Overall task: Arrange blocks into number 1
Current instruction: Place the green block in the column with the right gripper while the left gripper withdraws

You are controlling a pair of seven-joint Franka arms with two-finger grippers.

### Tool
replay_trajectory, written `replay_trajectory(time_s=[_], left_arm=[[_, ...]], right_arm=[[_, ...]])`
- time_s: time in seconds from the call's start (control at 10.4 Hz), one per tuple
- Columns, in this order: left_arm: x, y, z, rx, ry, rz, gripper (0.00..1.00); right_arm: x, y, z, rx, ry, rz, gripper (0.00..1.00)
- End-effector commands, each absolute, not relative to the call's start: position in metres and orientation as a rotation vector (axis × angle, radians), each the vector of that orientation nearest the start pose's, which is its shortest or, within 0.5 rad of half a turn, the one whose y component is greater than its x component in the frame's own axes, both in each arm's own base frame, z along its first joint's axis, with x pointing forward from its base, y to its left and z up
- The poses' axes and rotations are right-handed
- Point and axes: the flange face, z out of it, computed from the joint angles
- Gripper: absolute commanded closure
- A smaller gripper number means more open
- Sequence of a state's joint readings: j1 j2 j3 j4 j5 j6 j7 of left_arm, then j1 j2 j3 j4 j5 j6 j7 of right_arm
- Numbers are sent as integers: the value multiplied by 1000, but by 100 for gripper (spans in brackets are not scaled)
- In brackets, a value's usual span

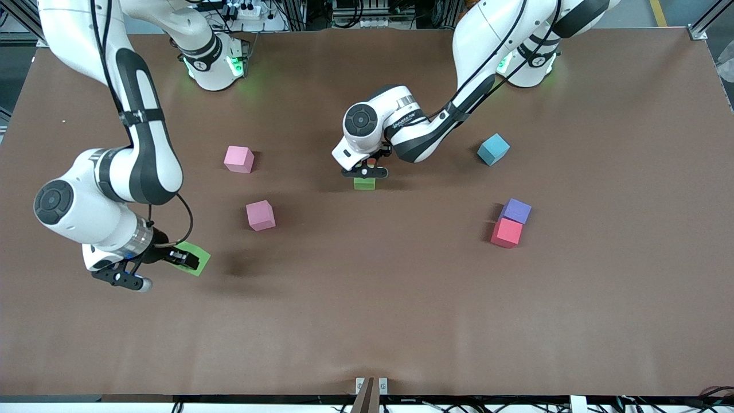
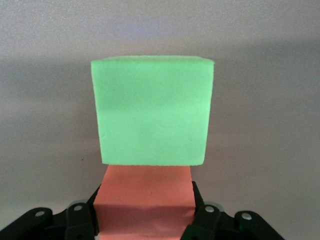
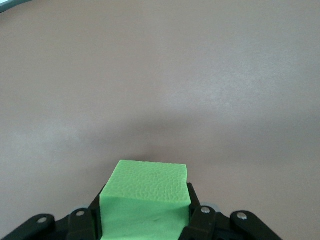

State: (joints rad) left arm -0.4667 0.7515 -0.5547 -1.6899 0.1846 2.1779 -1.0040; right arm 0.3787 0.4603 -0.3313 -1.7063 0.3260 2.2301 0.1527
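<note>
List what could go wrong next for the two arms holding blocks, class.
1. The left gripper holds the orange block right beside the green block on the table; setting it down could nudge that one askew.
2. The right gripper carries its green block in the air; a slack grip could drop it off target.

Matt, seemingly foam blocks; matt table

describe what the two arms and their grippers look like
Both arms are glossy white with rounded shells, black bands at the joints and round dark grey caps on the joints. Thin black cables run along the links. Green lights glow at both bases. The left gripper and right gripper are black, with two fingers each.
</note>
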Motion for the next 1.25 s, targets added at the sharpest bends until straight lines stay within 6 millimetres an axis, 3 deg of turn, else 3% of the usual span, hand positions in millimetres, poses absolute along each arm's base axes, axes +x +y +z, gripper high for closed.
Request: replay_trajectory(time_s=[0.0,0.29,0.77,1.15], left_arm=[[385,-548,197,-3126,101,390,100],[386,-551,185,-3107,99,364,100],[391,-550,190,-3111,95,341,100],[395,-547,191,-3109,91,328,100]], right_arm=[[650,75,355,-2988,270,-125,45],[645,94,361,-2989,160,-123,45],[628,133,355,-2978,101,-93,46],[626,141,355,-2972,92,-88,47]])
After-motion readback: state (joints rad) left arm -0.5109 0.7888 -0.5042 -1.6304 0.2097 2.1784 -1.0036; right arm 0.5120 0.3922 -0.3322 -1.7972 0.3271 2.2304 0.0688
